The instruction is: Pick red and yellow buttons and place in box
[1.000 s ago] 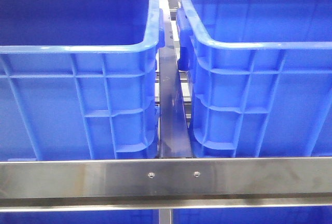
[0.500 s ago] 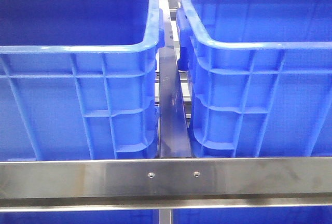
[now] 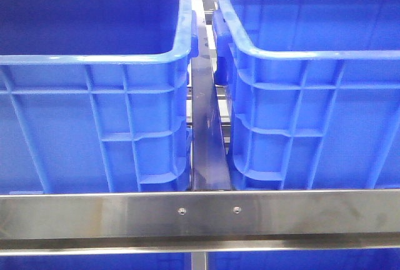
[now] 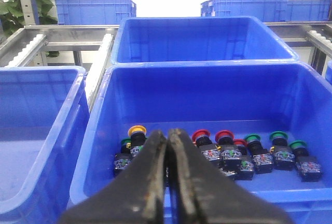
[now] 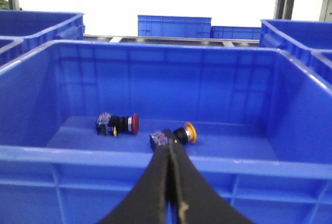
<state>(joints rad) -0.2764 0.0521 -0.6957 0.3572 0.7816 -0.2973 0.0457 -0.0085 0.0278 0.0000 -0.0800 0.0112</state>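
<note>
the left tool (image 4: 167, 154) has its two dark fingers pressed together with nothing between them; it hangs over the near wall of a blue crate (image 4: 98, 130). on that crate's floor, at twelve o'clock from the fingertips, lies a row of push buttons standing on small black bodies. at about nine o'clock from the tip is a yellow button (image 4: 137, 130), with a green-capped button (image 4: 125, 142) just beside it on its nine o'clock side. at one to two o'clock from the tip come three red buttons (image 4: 201, 136), close together, and further toward three o'clock three more green buttons (image 4: 278, 136). beyond this crate, at twelve o'clock, stands another blue crate (image 4: 207, 32), and at nine o'clock a third one (image 4: 31, 130), separated by a metal rail (image 4: 98, 68).

the right tool (image 5: 169, 156) is likewise closed, fingers touching, holding nothing; it hovers at the near rim of a second blue crate (image 5: 290, 89). on this crate's floor, just past the fingertips at one o'clock, lies a yellow button on its side (image 5: 188, 133), its body partly hidden behind the tip. at about ten o'clock, a little apart, lies a red button on its side (image 5: 120, 123), cap pointing toward three o'clock.

in the front view neither tool shows: only two blue crates side by side, the left crate (image 3: 94, 126) and the right crate (image 3: 300, 126), a dark strip (image 3: 206, 132) between them, and a steel bar (image 3: 200, 210) across six o'clock.
</note>
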